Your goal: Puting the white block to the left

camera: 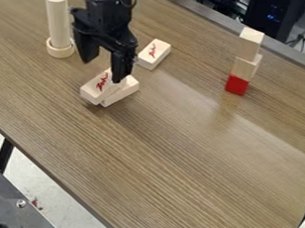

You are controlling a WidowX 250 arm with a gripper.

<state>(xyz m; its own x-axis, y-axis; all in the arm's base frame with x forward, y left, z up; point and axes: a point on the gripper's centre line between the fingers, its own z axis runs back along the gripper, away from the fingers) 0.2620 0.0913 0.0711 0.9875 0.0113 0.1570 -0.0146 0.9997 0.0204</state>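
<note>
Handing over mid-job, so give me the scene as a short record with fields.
claw: open, at the near pair's far end; contact unclear
near pair: two white blocks side by side
third white block: beyond the pair, red marking on top
upper left: upright cylinder, ring around its base
right: two pale blocks stacked on a red block

A pale cylinder and red block stand on a table.
</note>
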